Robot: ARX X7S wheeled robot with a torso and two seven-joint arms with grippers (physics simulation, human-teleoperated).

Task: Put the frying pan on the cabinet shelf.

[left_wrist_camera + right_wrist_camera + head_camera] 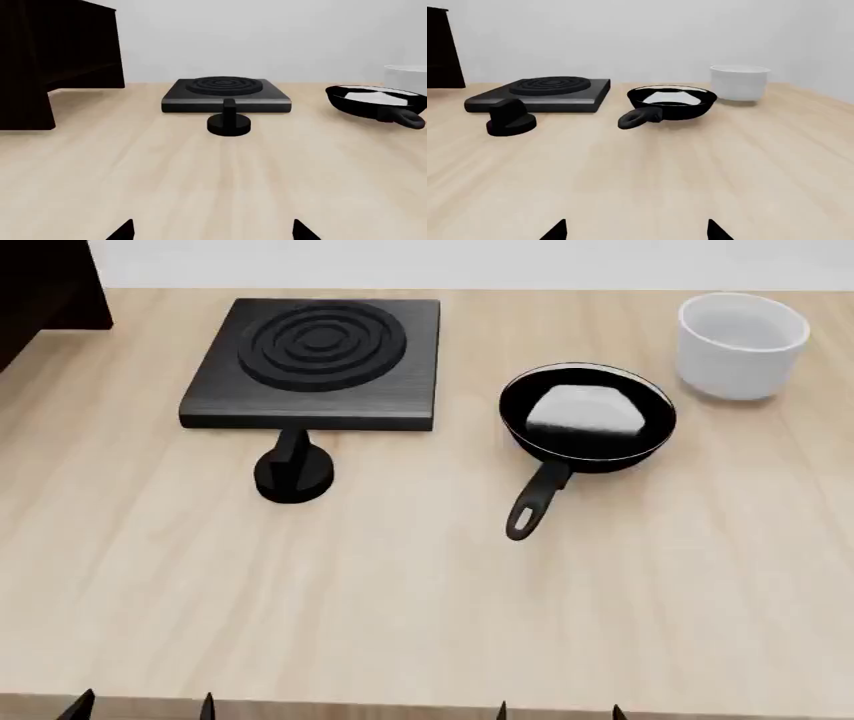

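We see the pan (587, 420) sitting flat on the table (400, 610), near the middle of its right half, with its handle pointing back toward us. To its left lies the square plate (318, 362), and touching that plate's near edge stands a small black knob (294, 475); between knob and pan handle runs a bare strip of wood. The cup (742, 344) stands just beyond the pan to the right, apart from it. The whole near half of the table is open, right down to its front edge, where our fingertips peek up.

At the far left corner the dark cabinet (57, 60) rises from the tabletop (only its side and a shelf edge show), well apart from the pan, with the plate between them.

The left gripper (213, 231) shows two finger points spread wide, holding nothing and touching nothing. The right gripper (636, 231) is likewise spread, empty, facing the pan handle from well back.
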